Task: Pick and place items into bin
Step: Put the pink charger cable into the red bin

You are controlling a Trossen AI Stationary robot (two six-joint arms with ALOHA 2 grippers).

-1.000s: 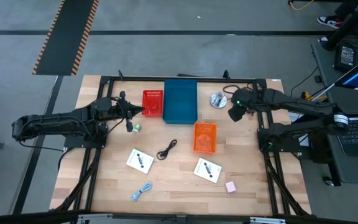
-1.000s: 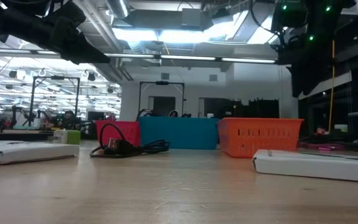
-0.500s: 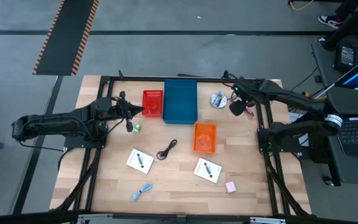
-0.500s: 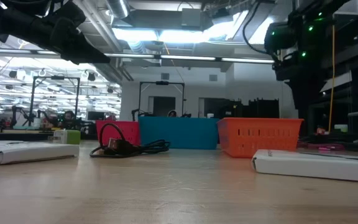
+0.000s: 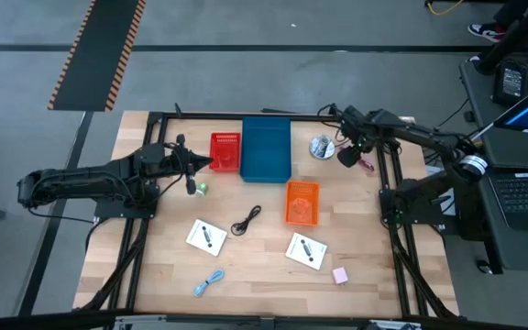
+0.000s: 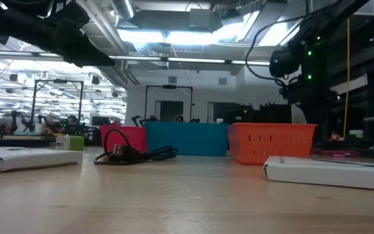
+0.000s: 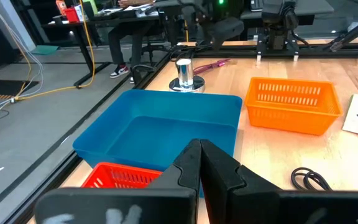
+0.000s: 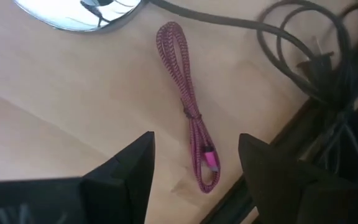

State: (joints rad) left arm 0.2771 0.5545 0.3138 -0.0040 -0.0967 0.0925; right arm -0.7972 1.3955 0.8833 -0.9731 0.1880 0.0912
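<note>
Two arms, and yours to watch is the right. Far left, the left end effector (image 5: 191, 174) hangs pinched shut and empty beside the red basket (image 5: 225, 152), the tiny green piece (image 5: 203, 188) just by it. Mid-bench lie the blue bin (image 5: 266, 148), black coiled cable (image 5: 247, 220) and orange basket (image 5: 302, 202). At the far right corner your right end effector (image 8: 194, 168) is half open directly above a pink braided cable (image 8: 188, 102), whose long axis runs between the fingers; the silver disc (image 5: 320, 146) sits just beside, dark frame cables close.
</note>
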